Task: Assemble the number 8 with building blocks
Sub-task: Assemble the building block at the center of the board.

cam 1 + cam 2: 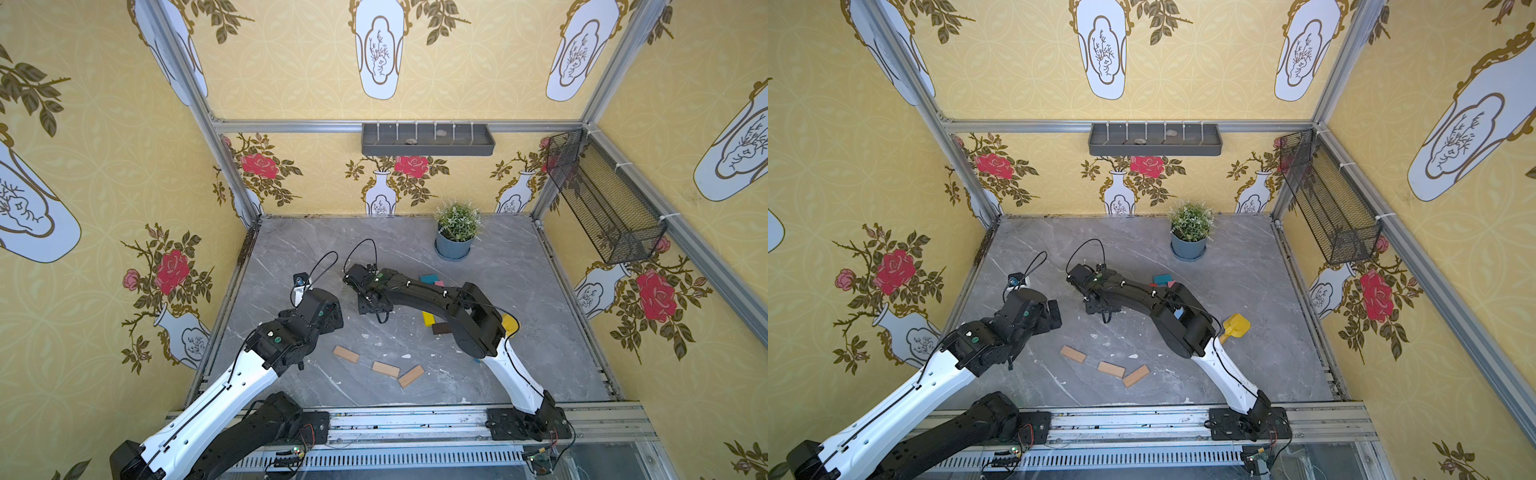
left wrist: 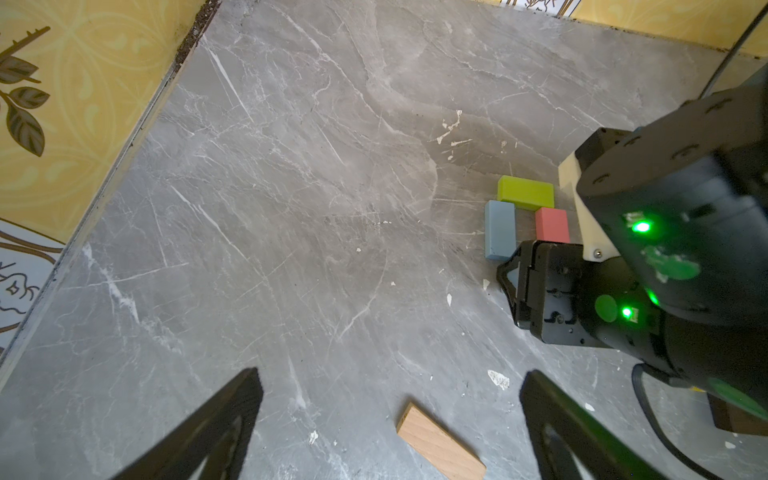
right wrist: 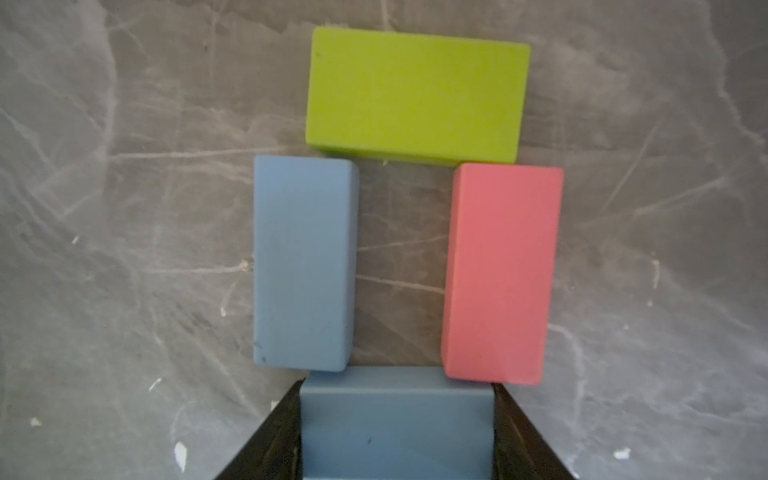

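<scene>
Along the left, the table [image 2: 291, 208] meets the yellow wall in one straight edge. From that edge to the figure runs a broad stretch of bare grey marble, open room for moving.

Your left gripper [image 2: 390, 374] hangs over this left part, jaws spread wide, holding nothing. One tan block [image 2: 440, 444] lies flat just beside its right finger.

In both top views three tan blocks [image 1: 385, 369] lie flat in a loose row near the front edge, the two right-hand ones almost touching at a corner.

The number 8 stands mid-table as one square loop. A green block [image 3: 417, 95] lies across the far side. A blue block [image 3: 305, 266] and a pink block [image 3: 503, 274] run back from it as the two sides, with bare table between them.

Your right gripper [image 3: 397, 388] is half closed on a second blue block [image 3: 395, 436], its jaws pressed to the block's two ends. This block lies across the near ends of the two sides, touching them and closing the loop. You cannot tell whether it rests on the table.

Right of the loop, the right arm hides part of the table. Beside it show a teal block [image 1: 429, 277], a yellow block [image 1: 430, 319] and a brown block [image 1: 440, 329]. Farther right lies a yellow toy [image 1: 1235, 326]. A plant [image 1: 455, 245] stands near the back edge.
</scene>
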Controlling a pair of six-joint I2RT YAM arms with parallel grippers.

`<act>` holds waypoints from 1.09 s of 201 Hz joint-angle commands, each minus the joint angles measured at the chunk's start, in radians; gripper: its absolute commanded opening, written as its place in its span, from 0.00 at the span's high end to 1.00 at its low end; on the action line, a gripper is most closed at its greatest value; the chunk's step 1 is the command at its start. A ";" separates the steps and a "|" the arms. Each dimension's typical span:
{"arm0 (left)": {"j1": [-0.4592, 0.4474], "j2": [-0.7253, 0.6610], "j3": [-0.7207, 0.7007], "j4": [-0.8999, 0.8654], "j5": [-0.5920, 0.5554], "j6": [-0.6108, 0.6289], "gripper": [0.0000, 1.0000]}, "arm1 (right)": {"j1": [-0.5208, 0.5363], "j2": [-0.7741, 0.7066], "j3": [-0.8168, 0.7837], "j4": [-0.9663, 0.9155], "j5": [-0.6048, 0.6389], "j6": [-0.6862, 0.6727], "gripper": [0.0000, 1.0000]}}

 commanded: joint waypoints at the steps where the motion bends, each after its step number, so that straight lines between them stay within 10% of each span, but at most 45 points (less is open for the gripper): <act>1: 0.001 0.001 -0.004 -0.002 -0.007 -0.001 0.00 | -0.002 0.015 -0.005 -0.001 -0.033 0.015 0.39; 219: 0.002 -0.037 0.005 -0.039 -0.029 -0.044 0.00 | 0.001 -0.150 -0.128 0.109 -0.096 -0.008 0.11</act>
